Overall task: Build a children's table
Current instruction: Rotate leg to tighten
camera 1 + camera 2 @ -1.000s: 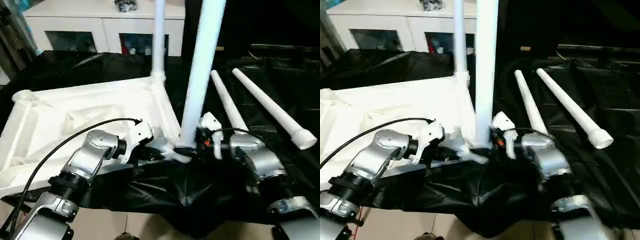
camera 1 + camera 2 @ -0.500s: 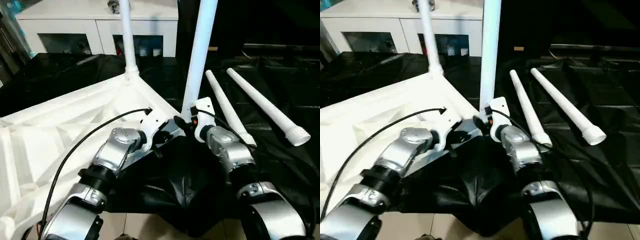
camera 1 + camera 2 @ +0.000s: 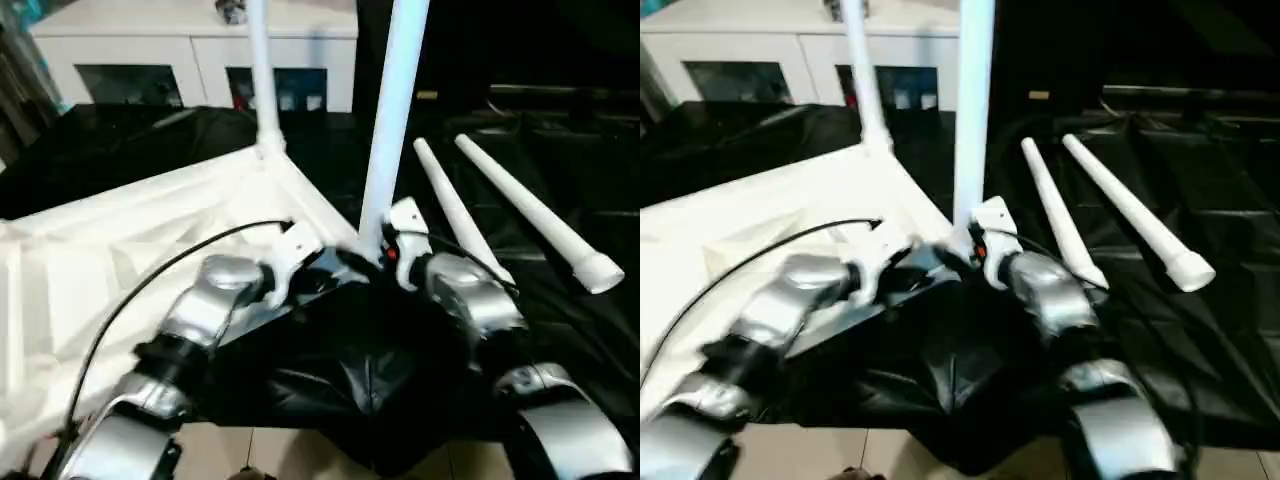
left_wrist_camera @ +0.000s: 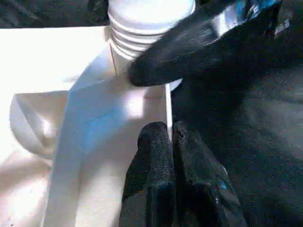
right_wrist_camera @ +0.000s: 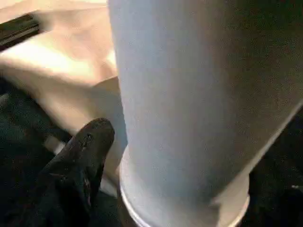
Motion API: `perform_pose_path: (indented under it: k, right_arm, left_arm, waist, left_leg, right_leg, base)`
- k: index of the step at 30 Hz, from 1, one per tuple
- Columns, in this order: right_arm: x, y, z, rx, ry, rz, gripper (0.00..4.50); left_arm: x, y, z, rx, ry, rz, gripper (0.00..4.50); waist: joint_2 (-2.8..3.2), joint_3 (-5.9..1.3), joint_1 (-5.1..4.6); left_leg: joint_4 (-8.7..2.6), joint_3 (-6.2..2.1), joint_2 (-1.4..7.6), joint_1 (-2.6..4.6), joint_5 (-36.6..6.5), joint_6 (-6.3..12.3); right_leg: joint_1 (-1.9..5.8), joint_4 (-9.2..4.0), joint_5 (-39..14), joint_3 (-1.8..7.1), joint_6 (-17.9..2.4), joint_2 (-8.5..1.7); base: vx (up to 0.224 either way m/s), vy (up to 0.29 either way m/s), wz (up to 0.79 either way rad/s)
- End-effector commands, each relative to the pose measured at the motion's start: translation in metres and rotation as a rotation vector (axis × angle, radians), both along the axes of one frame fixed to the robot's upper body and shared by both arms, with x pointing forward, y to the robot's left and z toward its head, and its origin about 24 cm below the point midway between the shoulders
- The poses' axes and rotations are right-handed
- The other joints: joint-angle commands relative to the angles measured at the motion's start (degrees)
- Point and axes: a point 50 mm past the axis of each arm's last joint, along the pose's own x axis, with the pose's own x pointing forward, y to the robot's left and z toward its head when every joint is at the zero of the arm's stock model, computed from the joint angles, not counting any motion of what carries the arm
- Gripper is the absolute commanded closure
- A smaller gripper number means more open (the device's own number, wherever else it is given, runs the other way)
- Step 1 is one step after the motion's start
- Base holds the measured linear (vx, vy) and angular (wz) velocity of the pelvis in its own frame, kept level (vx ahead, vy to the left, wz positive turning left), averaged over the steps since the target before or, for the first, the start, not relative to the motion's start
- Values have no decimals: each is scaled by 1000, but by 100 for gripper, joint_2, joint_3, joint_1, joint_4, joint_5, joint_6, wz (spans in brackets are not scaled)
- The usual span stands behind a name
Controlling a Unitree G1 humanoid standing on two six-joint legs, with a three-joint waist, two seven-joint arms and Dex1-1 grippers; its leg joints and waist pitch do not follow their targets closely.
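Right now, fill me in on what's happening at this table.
The robot is assembling a children's table. The tabletop lies underside up with two legs standing in corner sockets. The left gripper, shut, pinches the tabletop's rim beside the near leg, whose base the right gripper attends. Two loose legs lie on the black cloth.

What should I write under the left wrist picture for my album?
Left tool pinches the tabletop rim beside a screwed-in leg.

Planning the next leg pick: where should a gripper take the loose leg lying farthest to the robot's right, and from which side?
Grip the farthest-right loose leg mid-shaft, from above, jaws across the tube. It lies flat on the black drape, wide ribbed end nearest the robot, with a gap to its neighbour leg.
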Motion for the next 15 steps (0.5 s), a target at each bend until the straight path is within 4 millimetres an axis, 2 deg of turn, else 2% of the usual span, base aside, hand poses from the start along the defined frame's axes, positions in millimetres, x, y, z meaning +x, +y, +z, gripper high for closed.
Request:
perform_pose_path:
  k: [1, 7, 8, 11, 15]
  right_arm:
    - [-7, 7, 4, 21, 25, 124, 63]
    - [-24, -4, 6, 34, 93, 284, 63]
    - [-24, -4, 6, 34, 93, 285, 91]
    - [-29, -4, 5, 27, 110, 324, 103]
    - [-33, 0, 2, 22, 119, 338, 141]
  left_arm:
    - [-10, -19, 8, -47, -6, -181, 450]
    - [-18, -8, 9, -27, 49, -261, 450]
    - [-18, -8, 9, -27, 50, -261, 450]
    - [-20, -5, 9, -22, 73, -284, 450]
    - [-21, -4, 8, -16, 73, -286, 450]
  waist:
    - [-29, -400, 10]
    - [-16, -377, 66]
    - [-23, -385, 69]
    - [-15, -383, 72]
    - [-14, -392, 74]
  left_leg:
    - [-361, -61, 310, 122, -871, 534]
    - [-392, -76, 318, 131, -1065, 415]
    - [-387, -74, 317, 134, -1051, 413]
    - [-391, -77, 306, 134, -1062, 357]
    - [-387, -80, 304, 124, -977, 363]
  right_leg:
    - [293, -359, -485, 226, -1528, -444]
    - [282, -400, -884, 234, -1445, -454]
    - [283, -396, -869, 236, -1444, -456]
    - [273, -399, -944, 235, -1446, -456]
    - [279, -389, -806, 234, -1438, -449]
  base:
    - [0, 0, 0]
    - [0, 0, 0]
    - [0, 0, 0]
    - [0, 0, 0]
    - [0, 0, 0]
